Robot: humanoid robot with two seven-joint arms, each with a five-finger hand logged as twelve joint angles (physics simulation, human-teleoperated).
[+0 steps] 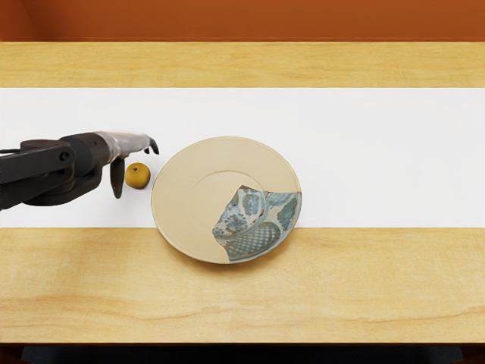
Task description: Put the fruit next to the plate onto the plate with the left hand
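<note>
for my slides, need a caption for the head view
Open left hand beside a small yellow fruit lying just left of the cream plate, not yet on it.

1. The left arm (pixel 45 168) is cut off by the left edge of the frame at mid-height; its upper joints are not shown.
2. On the left hand (pixel 125 145), only two dark fingertips (pixel 153 146) can be distinguished; the other fingers are hidden behind the hand's pale back.
3. The fruit (pixel 137 175) is too small for its kind to be determined. Contact with the nearest finger cannot be confirmed.
4. The table (pixel 242 288) and its white strip (pixel 364 152) are cut off at both side edges.
5. The motif of the blue-green pattern on the lower right of the plate (pixel 189 189) cannot be resolved.
</note>
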